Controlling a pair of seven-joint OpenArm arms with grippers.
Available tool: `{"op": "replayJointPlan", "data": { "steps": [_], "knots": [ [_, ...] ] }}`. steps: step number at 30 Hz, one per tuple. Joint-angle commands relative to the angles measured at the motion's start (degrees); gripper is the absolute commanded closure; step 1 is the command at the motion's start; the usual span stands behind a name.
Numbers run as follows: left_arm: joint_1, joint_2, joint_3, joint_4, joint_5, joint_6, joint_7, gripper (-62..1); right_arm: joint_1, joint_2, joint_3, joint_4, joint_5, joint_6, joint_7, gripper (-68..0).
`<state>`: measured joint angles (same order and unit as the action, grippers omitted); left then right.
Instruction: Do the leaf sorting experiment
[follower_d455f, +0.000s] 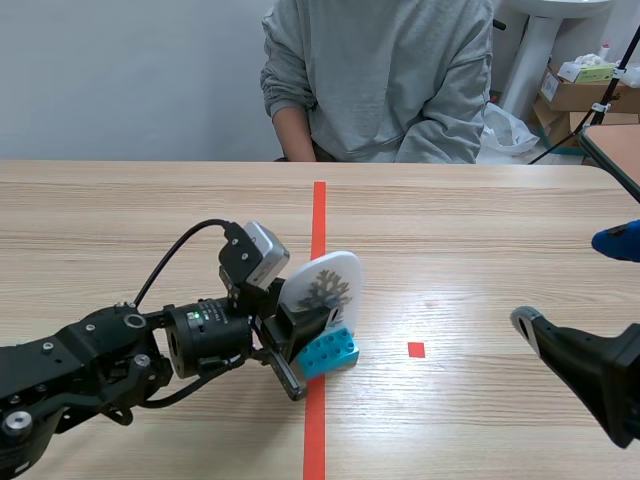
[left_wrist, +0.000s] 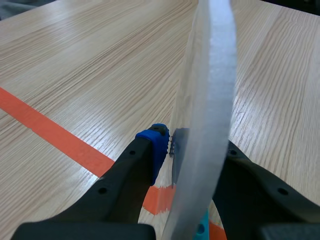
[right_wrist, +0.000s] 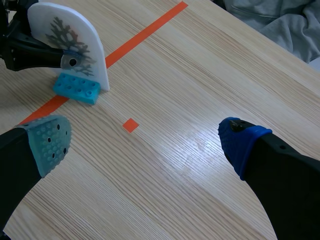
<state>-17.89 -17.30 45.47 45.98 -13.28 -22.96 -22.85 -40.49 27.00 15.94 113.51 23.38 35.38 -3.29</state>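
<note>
A white arch-shaped card (follower_d455f: 330, 282) printed with a grey leaf stands upright on a light-blue studded brick (follower_d455f: 329, 352), on the orange tape line near the table's middle. My left gripper (follower_d455f: 298, 335) is shut on the card's lower part. In the left wrist view the card (left_wrist: 210, 100) shows edge-on, pressed between the fingers (left_wrist: 152, 155), and a bit of brick (left_wrist: 202, 229) peeks below. The right wrist view shows the card (right_wrist: 60, 22), the brick (right_wrist: 76, 88) and the left gripper (right_wrist: 62, 59) ahead of my right gripper (right_wrist: 145, 140). My right gripper (follower_d455f: 572, 282) stands open and empty, low at the right.
A person in a grey sweatshirt (follower_d455f: 380, 80) sits across the table. An orange tape line (follower_d455f: 319, 210) runs down the middle, with a small orange square (follower_d455f: 416, 349) to its right. Cardboard boxes (follower_d455f: 575, 90) stand beyond the far right corner.
</note>
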Motion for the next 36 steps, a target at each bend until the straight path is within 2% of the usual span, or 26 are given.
{"op": "replayJointPlan", "data": {
  "steps": [1,3,24,31,36],
  "knots": [
    [0.13,-0.02,-0.11,0.79,-0.44,-0.31,-1.40,-9.5,0.66,0.11,-0.15,0.04,0.61,0.00,0.66,-60.4],
    [0.26,-0.04,-0.11,0.79,-0.46,-0.31,-1.44,-4.3,0.66,0.11,-0.15,0.04,0.61,0.00,0.66,-60.4],
    [0.31,-0.07,-0.31,1.16,-1.01,-0.33,-1.51,-4.2,0.66,0.11,-0.15,0.04,0.61,0.00,0.63,-60.4],
    [4.24,-2.93,-7.10,9.66,-0.98,-0.33,2.84,-4.2,0.66,0.11,-0.15,0.04,0.61,0.00,0.66,-60.4],
    [9.11,-5.35,-14.29,15.10,-1.05,-0.35,3.45,-4.2,0.66,0.11,-0.15,0.04,0.61,0.00,0.66,-60.4]
  ]
}}
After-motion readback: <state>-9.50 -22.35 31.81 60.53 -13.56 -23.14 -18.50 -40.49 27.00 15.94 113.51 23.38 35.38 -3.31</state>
